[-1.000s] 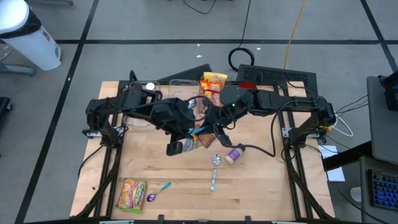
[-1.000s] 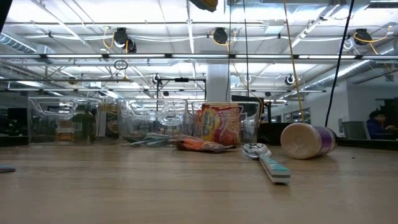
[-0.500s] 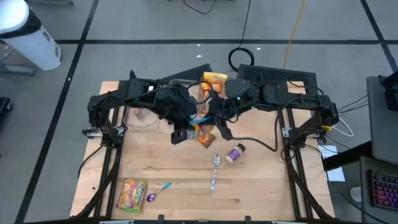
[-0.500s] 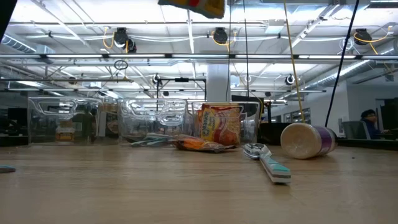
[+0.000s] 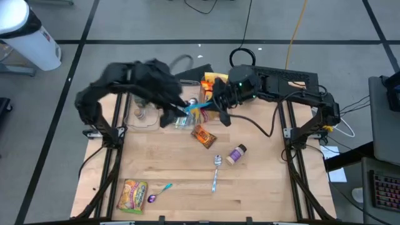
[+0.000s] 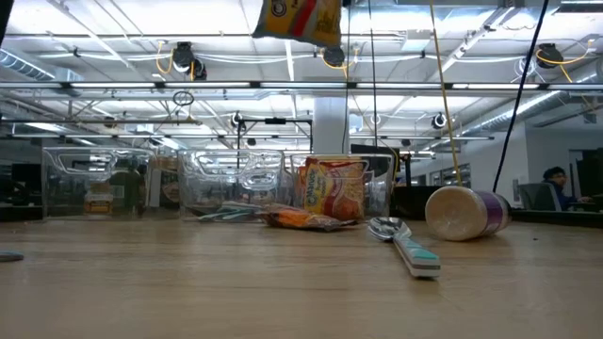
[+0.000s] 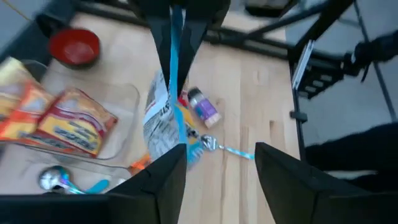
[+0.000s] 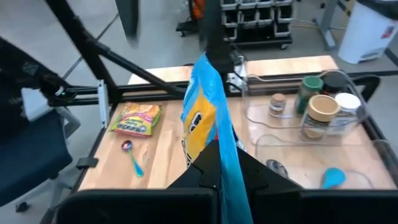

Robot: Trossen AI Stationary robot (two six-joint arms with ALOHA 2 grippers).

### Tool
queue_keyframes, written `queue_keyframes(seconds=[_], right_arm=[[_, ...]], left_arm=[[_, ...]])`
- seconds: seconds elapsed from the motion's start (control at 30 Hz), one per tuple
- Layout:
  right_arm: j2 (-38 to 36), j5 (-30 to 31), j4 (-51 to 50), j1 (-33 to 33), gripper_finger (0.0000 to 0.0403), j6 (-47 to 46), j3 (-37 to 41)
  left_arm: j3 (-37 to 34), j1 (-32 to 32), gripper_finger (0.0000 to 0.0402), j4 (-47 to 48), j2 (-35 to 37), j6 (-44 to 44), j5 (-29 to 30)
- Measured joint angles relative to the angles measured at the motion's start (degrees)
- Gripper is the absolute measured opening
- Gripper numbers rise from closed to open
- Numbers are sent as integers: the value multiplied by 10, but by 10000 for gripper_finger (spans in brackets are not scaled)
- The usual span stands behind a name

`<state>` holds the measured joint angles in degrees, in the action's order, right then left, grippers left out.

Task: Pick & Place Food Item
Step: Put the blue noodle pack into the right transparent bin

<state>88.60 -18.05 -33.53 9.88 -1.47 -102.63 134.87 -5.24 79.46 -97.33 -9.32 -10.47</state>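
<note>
Up above the back half of the table [image 5: 262, 181], the right gripper [image 5: 209, 105] is pinched tight on the blue top edge of a blue-and-yellow snack bag [image 8: 202, 127], and the bag hangs free in the air (from table height only its lower end [image 6: 294, 21] shows, high at 12 o'clock). The left gripper [image 5: 170, 115] is just beside the bag at its 9 o'clock, its fingers [image 7: 158, 186] parted with nothing between them; the bag [image 7: 166, 115] dangles ahead of them.

On the wood below, an orange packet [image 5: 203, 135] lies near the table's middle. A spoon [image 5: 216, 170] sits toward 5 o'clock from it, with a small purple-labelled jar [image 5: 235, 154] tipped on its side just to the spoon's 2 o'clock. Far off at 7 o'clock lies a green-and-yellow snack packet [image 5: 132, 195], a purple-bowled spoon [image 5: 157, 192] close at its 3 o'clock. Clear bins [image 5: 142, 117] stand along the 12 o'clock edge, one holding jars [image 8: 316, 115], another an orange noodle pack [image 5: 215, 81].
</note>
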Motion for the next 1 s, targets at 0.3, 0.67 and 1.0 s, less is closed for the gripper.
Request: queue_keyframes(seconds=[0.3, 0.67, 1.0], right_arm=[[0, -1, -17, 51, 0, 0, 3], [0, -3, 10, 115, 0, -9, 120], [0, -2, 102, 150, 0, -15, 217]], left_arm=[[0, -21, 200, 0, 109, -15, 75], [0, 46, 200, 0, 162, -76, 136], [0, 143, 200, -2, 117, -80, 137]])
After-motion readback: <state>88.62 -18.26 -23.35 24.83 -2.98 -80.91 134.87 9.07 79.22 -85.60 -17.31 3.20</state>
